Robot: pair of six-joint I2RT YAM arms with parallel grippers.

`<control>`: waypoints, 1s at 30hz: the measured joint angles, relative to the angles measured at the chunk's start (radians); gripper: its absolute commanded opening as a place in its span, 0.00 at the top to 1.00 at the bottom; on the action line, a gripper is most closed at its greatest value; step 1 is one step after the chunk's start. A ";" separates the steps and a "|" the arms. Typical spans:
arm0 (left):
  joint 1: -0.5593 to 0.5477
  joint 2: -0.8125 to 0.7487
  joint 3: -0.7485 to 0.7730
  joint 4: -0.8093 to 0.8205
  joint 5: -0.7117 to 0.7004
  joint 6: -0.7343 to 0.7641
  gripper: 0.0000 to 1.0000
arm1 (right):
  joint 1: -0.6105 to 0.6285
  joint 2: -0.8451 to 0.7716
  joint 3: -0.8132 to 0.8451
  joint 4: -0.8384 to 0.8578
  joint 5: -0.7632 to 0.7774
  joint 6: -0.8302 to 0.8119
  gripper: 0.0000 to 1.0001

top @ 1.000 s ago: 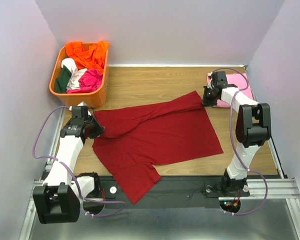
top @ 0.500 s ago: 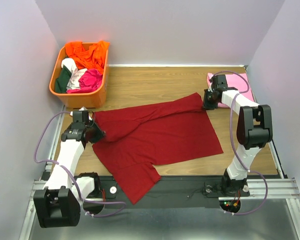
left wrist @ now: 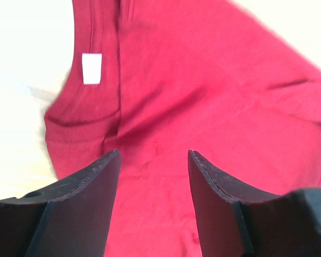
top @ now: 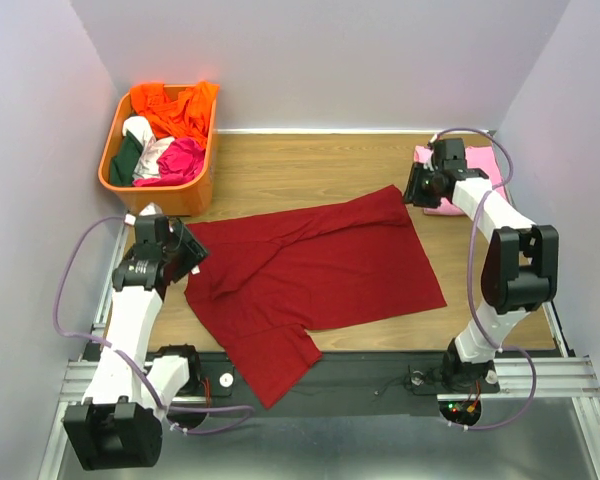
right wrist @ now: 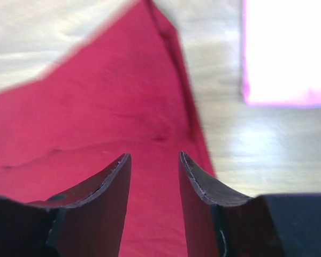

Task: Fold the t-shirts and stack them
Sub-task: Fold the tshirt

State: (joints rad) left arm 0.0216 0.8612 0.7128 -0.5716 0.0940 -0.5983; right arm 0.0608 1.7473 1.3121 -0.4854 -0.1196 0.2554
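Note:
The dark red t-shirt lies spread over the middle of the table, with one sleeve hanging past the near edge. Its upper part is folded over in a band from the left to the far right corner. My left gripper hovers open over the shirt's left edge. In the left wrist view the left gripper has only red cloth below it and the white neck label ahead. My right gripper is open above the far right corner. The folded pink t-shirt lies beside it.
An orange basket full of mixed clothes stands at the back left, just beyond the left gripper. Bare wood shows behind the red shirt. Side walls close in the table on the left and right.
Both grippers have opened and let go of the red shirt's folded edge. They have drawn back a little from it. The cloth now lies flat.

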 measured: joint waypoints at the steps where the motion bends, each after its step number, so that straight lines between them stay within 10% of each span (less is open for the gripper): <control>1: 0.000 0.013 0.030 0.006 -0.010 0.003 0.40 | 0.000 0.000 0.015 0.000 -0.013 0.005 0.58; 21: -0.147 0.594 0.066 0.354 0.011 -0.040 0.77 | -0.014 0.212 0.025 0.066 -0.039 0.039 0.70; 30: -0.090 0.579 -0.013 0.426 0.036 -0.089 0.65 | -0.117 0.127 -0.073 0.090 -0.027 0.066 0.67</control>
State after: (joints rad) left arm -0.0681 1.4406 0.6998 -0.1455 0.1303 -0.6868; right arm -0.0566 1.8748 1.2388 -0.3954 -0.1463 0.3218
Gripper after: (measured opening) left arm 0.285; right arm 0.310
